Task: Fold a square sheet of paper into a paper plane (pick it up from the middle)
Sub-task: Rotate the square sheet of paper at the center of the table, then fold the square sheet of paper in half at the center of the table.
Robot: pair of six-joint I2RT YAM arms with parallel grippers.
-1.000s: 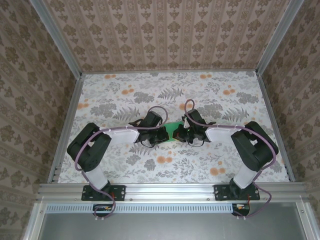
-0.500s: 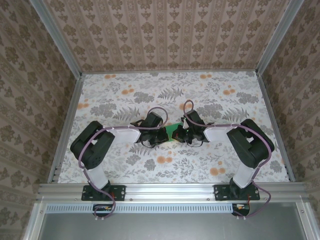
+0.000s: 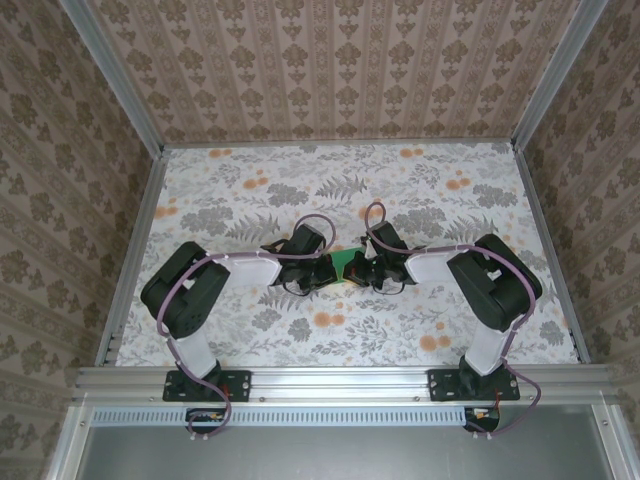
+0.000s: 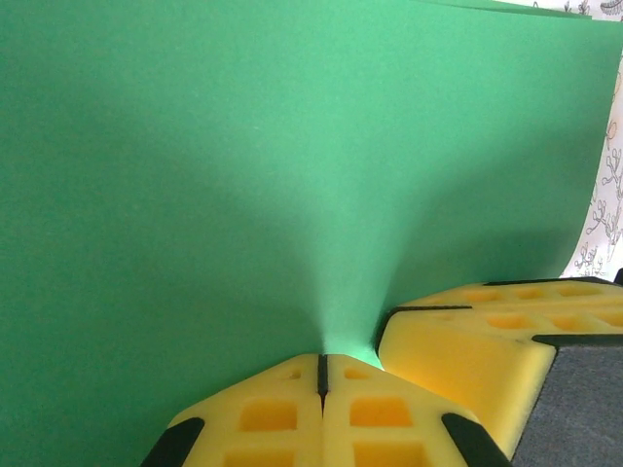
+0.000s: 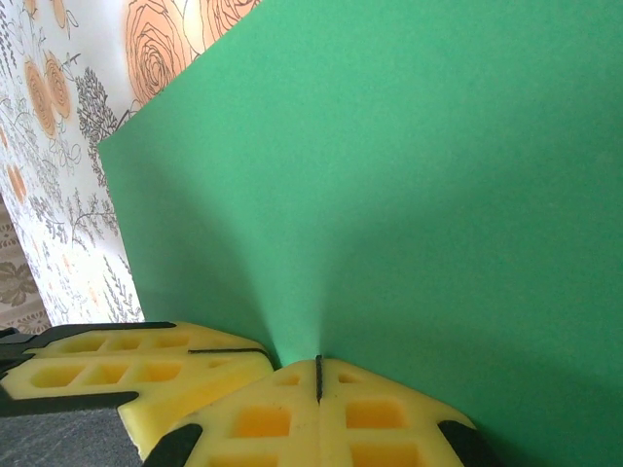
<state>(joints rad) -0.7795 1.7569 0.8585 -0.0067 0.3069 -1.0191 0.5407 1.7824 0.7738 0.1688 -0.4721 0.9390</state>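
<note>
Two pincers meet side by side, each clamped fully shut on the paper [image 4: 243, 175]. At the left pincer [image 4: 322, 375] the yellow pads [image 4: 297, 443] press flat together with the sheet's edge nipped in their seam. The right pincer's fingers lie just to its right, close enough that I cannot tell whether they touch. The right pincer [image 5: 317, 375] shows the same grip, with its neighbour just to its left. Ahead of both, the paper lies low as a smooth green sheet, puckered only where the pads bite. Beyond its far edge lies the floral worktop [image 5: 58, 146].

The step looks like raising the sheet from its middle to start the centre fold. It should go well if both pincers travel together at one height with equal grip. A skewed pull could tear or crumple the paper between them, and the edges want matching before any crease is pressed.
</note>
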